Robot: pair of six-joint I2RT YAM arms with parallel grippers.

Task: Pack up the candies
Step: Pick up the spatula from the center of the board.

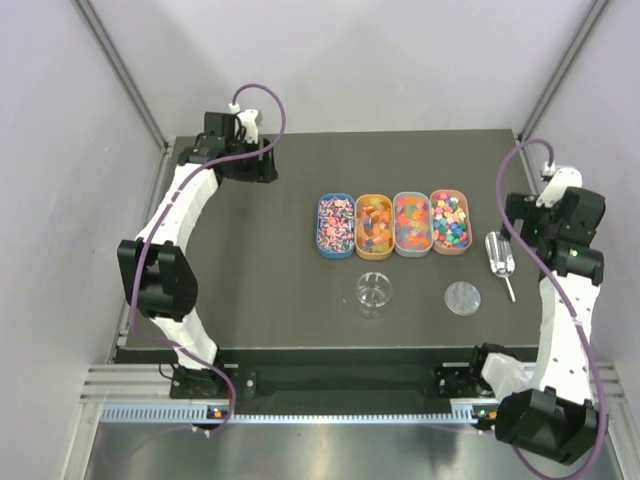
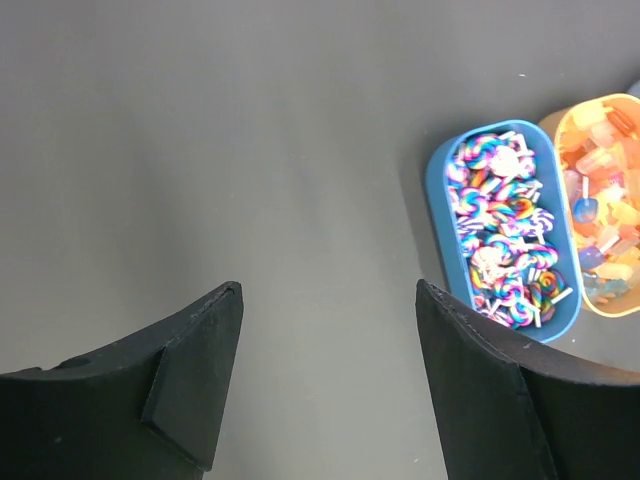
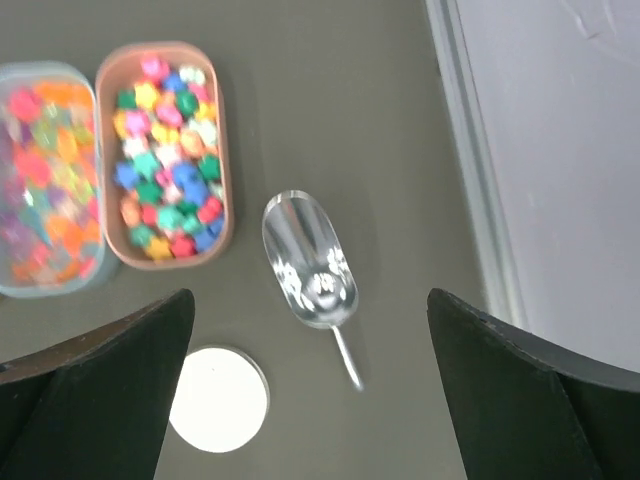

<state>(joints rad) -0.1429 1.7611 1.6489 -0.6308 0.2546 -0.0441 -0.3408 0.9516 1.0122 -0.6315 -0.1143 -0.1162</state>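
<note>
The candies fill four oval trays in a row at mid-table: swirly sweets in a blue tray (image 1: 335, 225), orange gummies (image 1: 374, 224), mixed gummies (image 1: 412, 223), and bright star-shaped pieces (image 1: 450, 221). In the left wrist view the blue tray's candies (image 2: 500, 230) lie to the right of my open left gripper (image 2: 328, 286), which hangs over bare table at the back left (image 1: 262, 168). My right gripper (image 3: 308, 295) stands wide open above the metal scoop (image 3: 308, 262), with the star-shaped candies (image 3: 165, 160) to its left. Neither gripper holds anything.
A clear round container (image 1: 375, 291) sits in front of the trays. A clear round lid (image 1: 462, 297) lies to its right, seen as a pale disc (image 3: 218, 398) in the right wrist view. The scoop (image 1: 499, 256) lies near the table's right edge (image 3: 470, 150).
</note>
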